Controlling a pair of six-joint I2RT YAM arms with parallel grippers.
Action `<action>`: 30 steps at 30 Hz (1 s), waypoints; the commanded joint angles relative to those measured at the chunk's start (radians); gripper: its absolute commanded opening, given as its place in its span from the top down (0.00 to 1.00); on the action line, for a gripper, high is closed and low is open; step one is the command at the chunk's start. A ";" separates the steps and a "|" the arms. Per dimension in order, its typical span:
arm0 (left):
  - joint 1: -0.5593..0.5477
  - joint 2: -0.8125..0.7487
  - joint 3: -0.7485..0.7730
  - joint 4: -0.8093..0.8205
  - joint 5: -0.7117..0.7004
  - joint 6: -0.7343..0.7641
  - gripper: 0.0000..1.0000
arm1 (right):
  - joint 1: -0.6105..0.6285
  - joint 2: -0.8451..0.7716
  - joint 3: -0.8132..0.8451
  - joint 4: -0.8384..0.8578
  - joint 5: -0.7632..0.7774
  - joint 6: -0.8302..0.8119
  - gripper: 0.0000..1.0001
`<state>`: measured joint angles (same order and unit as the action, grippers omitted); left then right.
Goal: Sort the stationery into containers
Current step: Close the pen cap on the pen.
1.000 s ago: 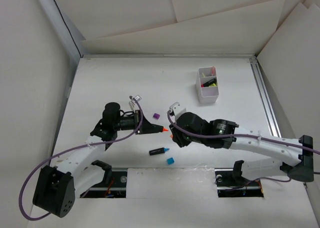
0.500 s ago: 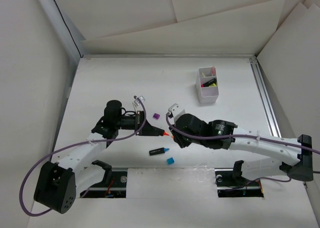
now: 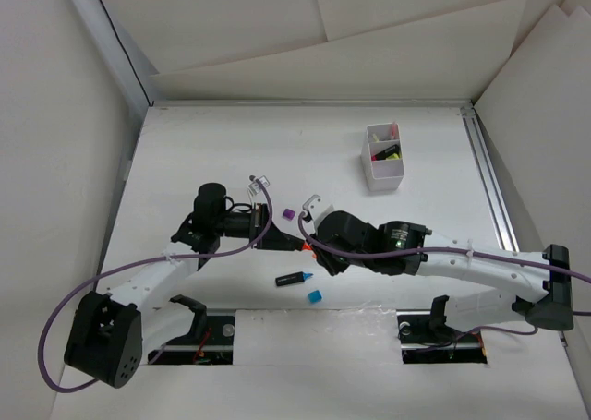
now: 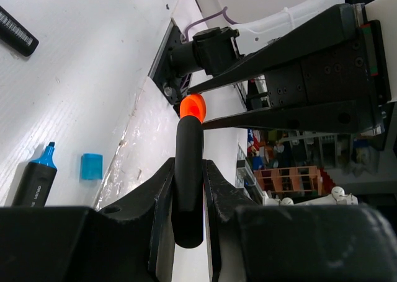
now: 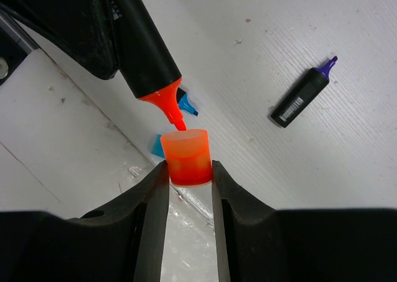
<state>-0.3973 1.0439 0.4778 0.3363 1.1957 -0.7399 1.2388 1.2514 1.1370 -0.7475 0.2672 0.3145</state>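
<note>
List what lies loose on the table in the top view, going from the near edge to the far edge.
blue cap → blue highlighter → purple cap → white box
</note>
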 commanded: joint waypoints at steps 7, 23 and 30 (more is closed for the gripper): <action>0.002 0.025 0.033 0.070 0.056 0.004 0.91 | 0.033 0.026 0.061 0.054 -0.023 -0.035 0.77; 0.002 0.064 0.033 0.061 0.133 0.004 0.89 | 0.070 0.046 0.107 0.020 0.092 -0.035 0.77; 0.002 0.073 0.042 0.061 0.142 0.004 0.89 | 0.070 0.055 0.107 0.019 0.104 -0.035 0.77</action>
<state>-0.3973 1.1172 0.4824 0.3630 1.2907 -0.7490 1.2980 1.3033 1.1908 -0.7452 0.3370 0.2832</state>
